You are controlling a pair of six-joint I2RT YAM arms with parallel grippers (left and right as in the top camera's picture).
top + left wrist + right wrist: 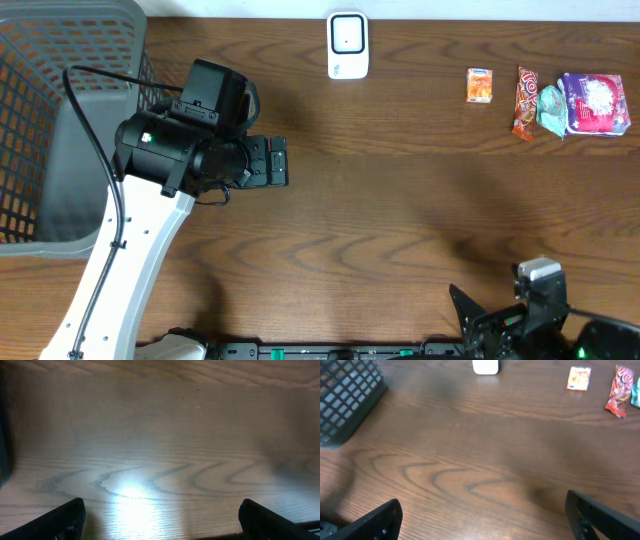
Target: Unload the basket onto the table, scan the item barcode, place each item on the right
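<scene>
Left gripper (278,162) jaws wide apart, empty, above the table (400,200) beside basket (60,215); right gripper (487,520) likewise spread, holding nothing. Items lie well right of scanner (347,45): orange packet (479,85), red wrapper (525,102), purple bag (594,104). Probably light, crinkly, slippery film; pinch the orange packet gently across its short sides.

Dim, soft left-wrist view — bright glare patch on the table (200,435).

Four snack packets (548,112) right of white scanner (347,45)
</scene>
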